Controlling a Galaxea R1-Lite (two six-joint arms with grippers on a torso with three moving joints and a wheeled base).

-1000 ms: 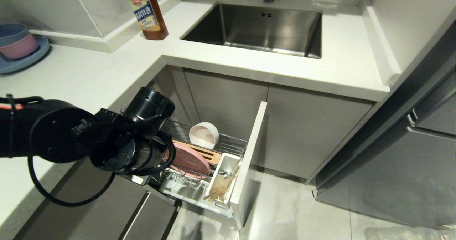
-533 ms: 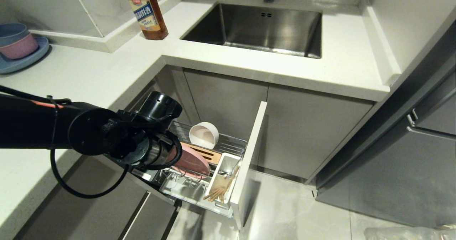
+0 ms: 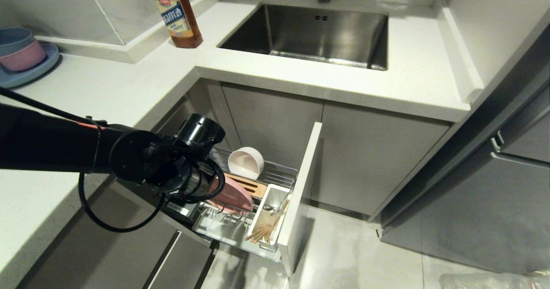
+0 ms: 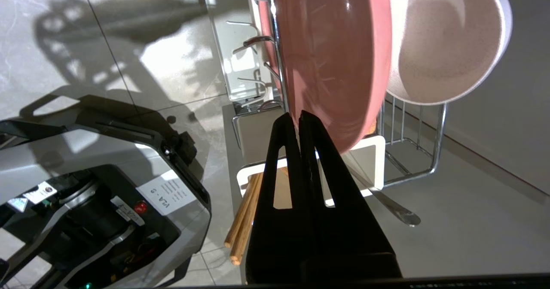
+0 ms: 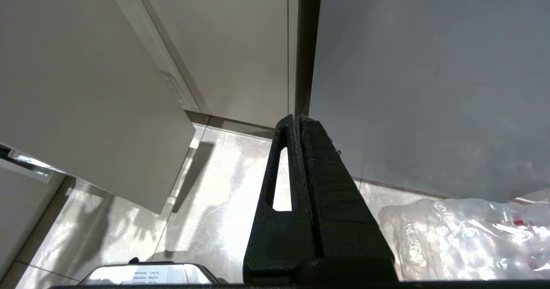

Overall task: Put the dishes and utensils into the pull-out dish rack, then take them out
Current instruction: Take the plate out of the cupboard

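Fingers (image 4: 300, 117) of the left gripper (image 4: 299, 116) pressed together, empty, tips at the racked pink plate (image 4: 335, 57) rim.

The bottle (image 3: 175, 12) of brown sauce at the back of the counter (image 3: 107, 91), just left of the sink (image 3: 313, 33), carries a yellow and blue label with a round red and green logo near its top and white Chinese characters on the blue band; none of it can be made out. A white sticker (image 4: 165, 192) on the robot's base (image 4: 99, 220) holds lines of small print, too small to read
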